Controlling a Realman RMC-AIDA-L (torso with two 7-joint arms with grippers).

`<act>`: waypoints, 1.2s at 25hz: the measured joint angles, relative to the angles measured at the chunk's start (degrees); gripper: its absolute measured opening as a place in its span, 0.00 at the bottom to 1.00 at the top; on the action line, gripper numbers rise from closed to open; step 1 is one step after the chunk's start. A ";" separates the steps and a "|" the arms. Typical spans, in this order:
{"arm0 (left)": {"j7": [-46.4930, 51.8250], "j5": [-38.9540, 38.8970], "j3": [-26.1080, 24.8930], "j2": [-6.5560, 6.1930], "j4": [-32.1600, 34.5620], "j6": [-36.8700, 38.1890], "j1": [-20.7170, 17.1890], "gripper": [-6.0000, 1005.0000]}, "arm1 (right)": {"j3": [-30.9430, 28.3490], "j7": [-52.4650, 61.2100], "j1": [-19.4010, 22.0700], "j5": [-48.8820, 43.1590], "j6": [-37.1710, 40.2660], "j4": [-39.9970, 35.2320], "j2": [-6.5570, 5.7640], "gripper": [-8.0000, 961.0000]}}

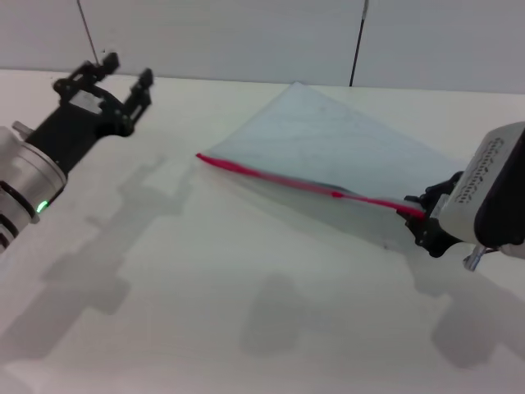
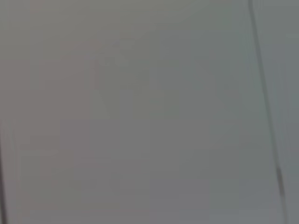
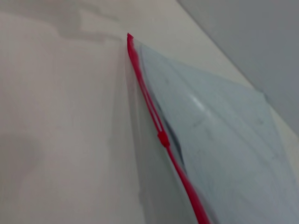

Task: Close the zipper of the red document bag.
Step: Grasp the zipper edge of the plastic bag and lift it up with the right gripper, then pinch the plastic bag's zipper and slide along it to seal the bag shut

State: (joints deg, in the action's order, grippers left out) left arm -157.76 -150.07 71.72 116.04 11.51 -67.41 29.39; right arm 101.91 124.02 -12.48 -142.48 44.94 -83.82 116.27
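On the white table lies the red document bag, a flat, half-clear, pale blue-grey pouch. It sits at an angle in the middle and right part of the head view. One corner points toward the back wall. No brand, label or writing can be read on the bag. The right arm's pale housing carries a dotted pattern, but it cannot be read as words.

The zipper is a thin bright red strip along the bag's near long edge. It runs from the free corner on the left side down to the right gripper. The small red slider sits part of the way along this strip, nearer to the right gripper than to the free corner. In the right wrist view the slider shows as a small red block on the strip, and the two sides of the zipper are a little apart between it and the far corner.

The right gripper is at the right end of the zipper and its black fingers are closing on this red edge of the bag, which is lifted a little there. The left gripper hovers at the far left, well apart from the bag, with its fingers spread wide and nothing between them. The left wrist view gives only a plain grey surface.
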 joint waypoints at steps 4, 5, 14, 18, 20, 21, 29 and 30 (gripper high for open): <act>3.85 8.13 0.01 -0.50 2.07 0.02 0.46 0.54 | 0.13 0.02 2.02 0.02 0.16 -4.09 0.00 0.14; 4.92 10.23 0.00 -0.59 3.02 0.08 0.48 0.54 | 0.24 0.03 2.25 0.09 0.25 -4.71 0.00 0.14; 15.42 37.23 -0.04 -0.43 17.37 3.17 0.15 0.54 | 0.73 0.07 2.01 0.53 1.02 -5.46 0.01 0.07; 16.21 45.00 -0.06 0.10 21.34 3.09 0.14 0.54 | 0.74 0.19 1.55 0.67 1.60 -5.58 0.00 0.07; 16.12 46.97 0.37 0.14 22.49 2.77 0.25 0.54 | 0.74 0.29 1.47 0.71 1.63 -5.77 0.00 0.07; 15.97 47.31 0.70 0.14 22.81 2.74 0.30 0.54 | 0.76 0.41 1.44 0.72 1.64 -5.94 0.00 0.07; 6.04 45.27 4.19 0.27 25.61 1.41 -1.27 0.54 | 0.81 0.55 1.39 1.97 2.24 -7.05 -0.07 0.06; 4.74 44.25 4.20 0.29 25.51 1.02 -1.52 0.54 | 0.80 0.48 1.38 2.13 2.26 -7.11 -0.07 0.06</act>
State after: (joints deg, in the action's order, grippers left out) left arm -153.02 -105.82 75.91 116.33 37.02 -66.39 27.87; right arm 102.71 124.50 -11.10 -140.35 47.20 -90.93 116.20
